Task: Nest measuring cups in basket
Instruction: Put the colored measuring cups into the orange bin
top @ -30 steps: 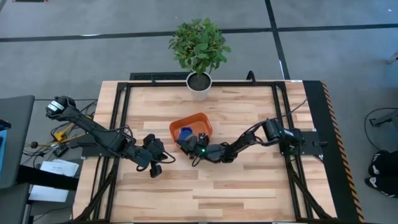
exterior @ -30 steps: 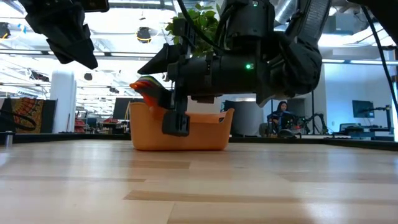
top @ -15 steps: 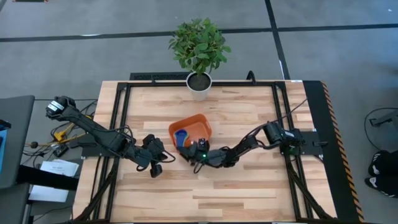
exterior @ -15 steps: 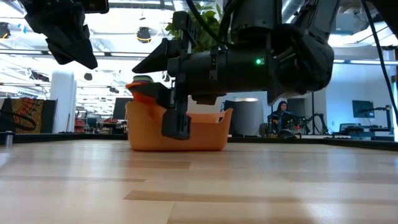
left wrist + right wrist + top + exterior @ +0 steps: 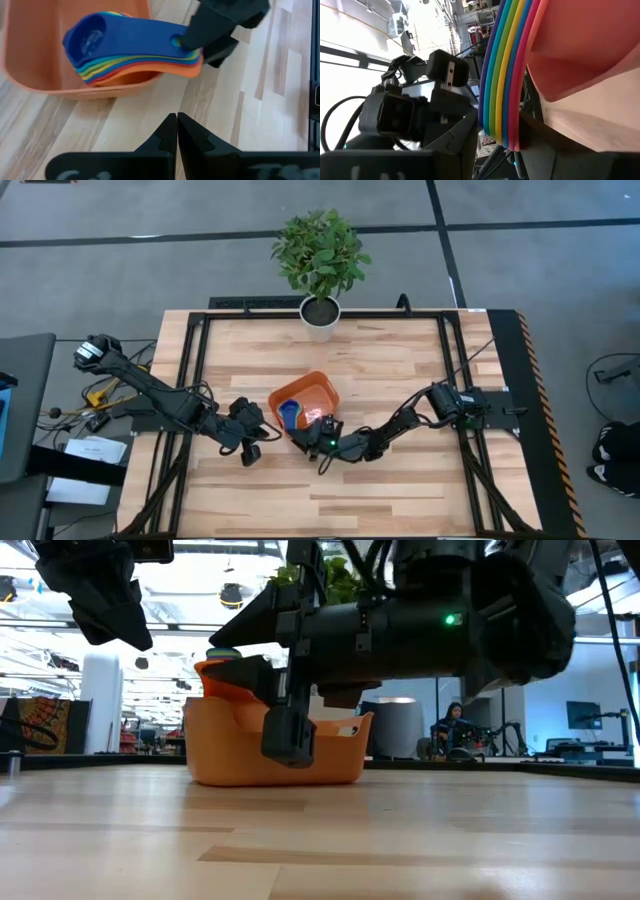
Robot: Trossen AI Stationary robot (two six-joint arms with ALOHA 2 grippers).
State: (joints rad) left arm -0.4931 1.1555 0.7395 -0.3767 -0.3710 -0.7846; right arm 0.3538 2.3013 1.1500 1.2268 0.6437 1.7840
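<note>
The nested stack of measuring cups (image 5: 120,47) is being held by its fanned handles in the part-open right gripper (image 5: 308,436), with the bowls lying inside the basket (image 5: 318,392) just ahead of the fingertips and the handles jutting over the near wall. The final placing step is judged to be in hand; next, a release and a straight pull-back over the rim are being called for. The left gripper (image 5: 177,131), fingers pressed together and empty, is being kept just beside the right one, so withdrawal room is being narrowed on that side, while bare table (image 5: 400,490) is lying behind it.
</note>
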